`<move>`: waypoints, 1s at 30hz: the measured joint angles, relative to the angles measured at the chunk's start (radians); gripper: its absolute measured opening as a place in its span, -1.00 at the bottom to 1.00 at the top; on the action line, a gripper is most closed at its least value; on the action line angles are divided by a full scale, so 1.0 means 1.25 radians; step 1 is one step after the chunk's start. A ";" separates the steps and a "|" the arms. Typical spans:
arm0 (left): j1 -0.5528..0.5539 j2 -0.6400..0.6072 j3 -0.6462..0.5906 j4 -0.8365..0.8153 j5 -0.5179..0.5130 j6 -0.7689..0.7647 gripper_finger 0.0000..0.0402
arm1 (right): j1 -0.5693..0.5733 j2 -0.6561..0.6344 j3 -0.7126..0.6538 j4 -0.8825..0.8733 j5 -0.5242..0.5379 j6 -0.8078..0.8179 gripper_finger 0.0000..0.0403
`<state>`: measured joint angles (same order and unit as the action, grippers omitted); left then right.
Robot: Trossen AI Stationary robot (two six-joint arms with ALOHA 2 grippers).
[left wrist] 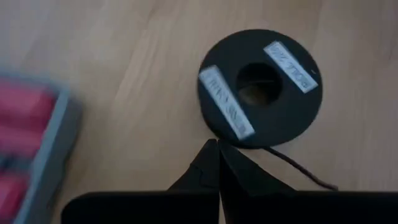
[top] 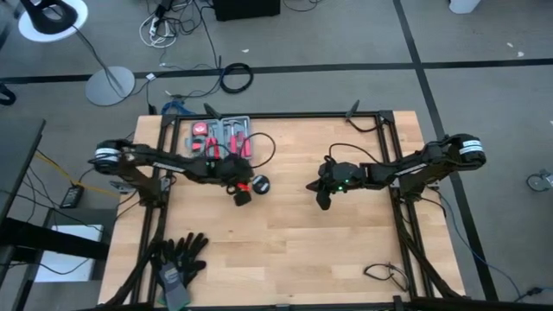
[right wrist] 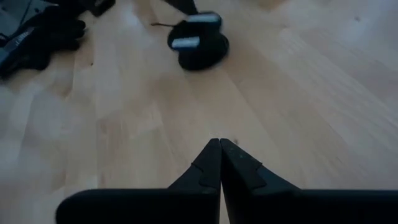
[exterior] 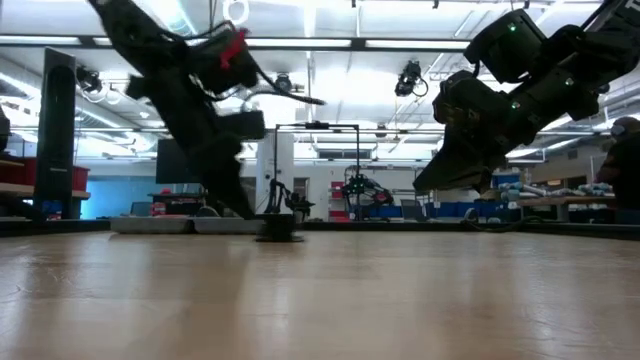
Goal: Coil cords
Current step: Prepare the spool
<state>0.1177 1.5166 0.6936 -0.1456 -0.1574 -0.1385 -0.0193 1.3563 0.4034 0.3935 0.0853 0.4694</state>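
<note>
The cord's round black disc point(left wrist: 260, 89), with two white labels and a hole in its middle, lies flat on the wooden table point(top: 285, 250). The thin black wire point(left wrist: 300, 170) leads out from under its rim. My left gripper point(left wrist: 217, 144) is shut and slants down, with its tips right at the disc's rim; in the high view it point(top: 243, 193) stands just left of the disc point(top: 259, 184). My right gripper point(right wrist: 219, 143) is shut over bare wood, well to the right of the disc point(right wrist: 198, 43), and touches nothing. My left gripper's shut fingertips point(left wrist: 211, 155) stand at the disc's rim point(left wrist: 231, 140), on the side where the wire leaves. They come slanting down from the table's left. Whether they touch the rim or stop just short of it, I cannot tell.
A grey tray of red-handled tools point(top: 220, 138) stands at the far left of the table, close behind my left arm. A pair of black gloves point(top: 177, 259) lies at the near left corner. Bare wood stretches between the two grippers and toward the near edge.
</note>
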 joint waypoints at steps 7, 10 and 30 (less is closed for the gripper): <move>-0.027 0.136 0.087 0.137 0.191 0.000 -1.00 | 0.000 -0.001 0.001 -0.049 -0.004 0.005 -0.99; -0.031 0.154 0.120 0.045 0.121 0.002 -1.00 | 0.000 -0.005 0.000 -0.102 -0.006 0.022 -0.97; -0.024 0.146 0.139 0.086 0.066 -0.019 -1.00 | 0.000 -0.010 0.000 -0.102 -0.008 0.041 -0.99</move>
<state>0.0879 1.6993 0.8677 -0.0383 -0.0749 -0.1627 -0.0193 1.3434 0.4030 0.2657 0.0757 0.5201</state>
